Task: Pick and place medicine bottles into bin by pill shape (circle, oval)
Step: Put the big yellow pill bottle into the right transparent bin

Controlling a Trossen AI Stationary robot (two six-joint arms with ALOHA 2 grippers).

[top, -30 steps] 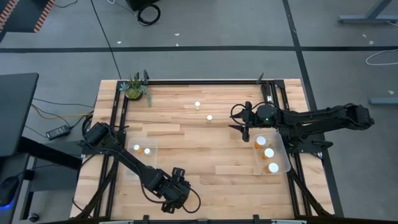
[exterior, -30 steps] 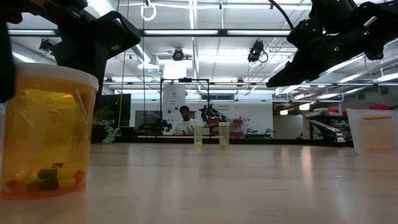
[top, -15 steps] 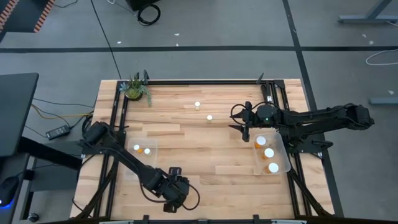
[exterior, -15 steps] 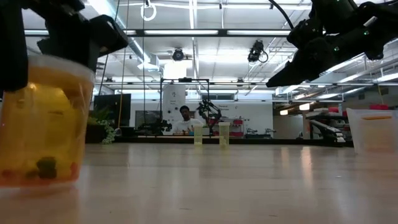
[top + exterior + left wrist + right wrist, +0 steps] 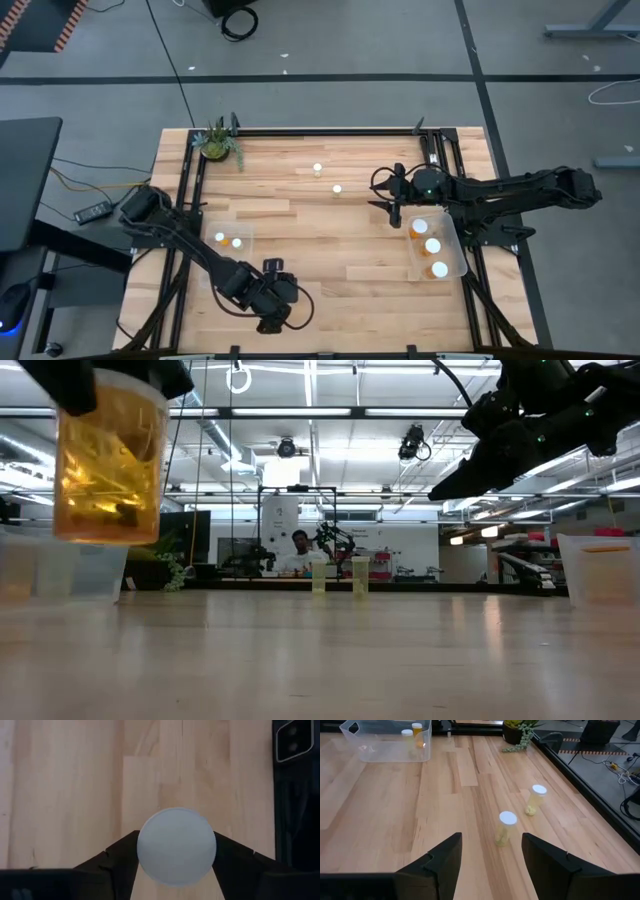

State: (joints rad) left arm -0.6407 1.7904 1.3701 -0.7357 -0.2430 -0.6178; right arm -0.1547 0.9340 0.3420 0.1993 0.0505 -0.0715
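Note:
My left gripper (image 5: pixel 271 287) is near the table's front edge, left of centre, shut on an amber medicine bottle (image 5: pixel 110 455) with a white cap (image 5: pixel 176 846). The bottle is above the table, with pills loose inside. My right gripper (image 5: pixel 394 207) is open and empty, above the table beside the right bin (image 5: pixel 452 262). Two pale bottles (image 5: pixel 317 169) (image 5: pixel 337 189) stand upright on the far middle of the table. They also show ahead of the right fingers, the nearer one (image 5: pixel 506 827) and the farther one (image 5: pixel 536 799). My left gripper pinches the bottle's top, at the white cap's two opposite sides (image 5: pixel 142 851), between its two fingers. The fingers come from above, pointing down. The bottle hangs below them roughly upright, lifted clear of the table.
The left clear bin (image 5: pixel 211 262) holds two bottles and the right bin holds three. A small green potted plant (image 5: pixel 217 143) stands at the far left corner. Black rails (image 5: pixel 187 190) run along the table's sides. A person sits in the room beyond the table (image 5: pixel 297 550).
My left gripper has risen with the amber bottle and drifted slightly toward the table's far edge. The bottle, which stood on the table a second ago, now hangs clear of it.

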